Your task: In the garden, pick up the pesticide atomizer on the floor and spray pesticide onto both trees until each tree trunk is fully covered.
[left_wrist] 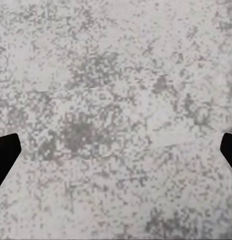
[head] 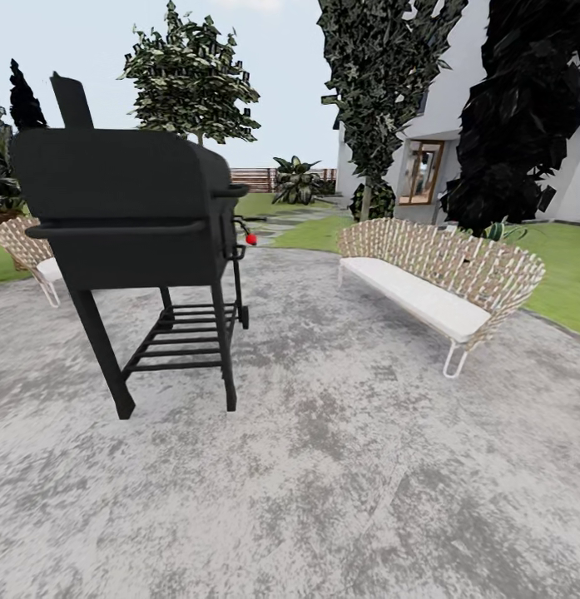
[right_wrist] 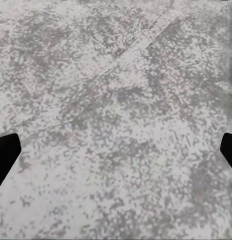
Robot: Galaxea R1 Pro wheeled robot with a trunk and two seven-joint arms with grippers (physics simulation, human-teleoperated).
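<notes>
A tree with a broad crown of blocky green leaves rises behind the black grill, and a short piece of its trunk shows above the lid. The pesticide atomizer is out of view. In the left wrist view my left gripper is open over speckled grey paving, its black fingertips at the frame's edges with nothing between them. In the right wrist view my right gripper is open over the same paving, also holding nothing.
A black barbecue grill with a red knob stands close at the left. A wicker sofa stands at the right and a wicker chair behind the grill. Dark columnar trees flank a white house. A slab path, a palm plant and a fence lie beyond.
</notes>
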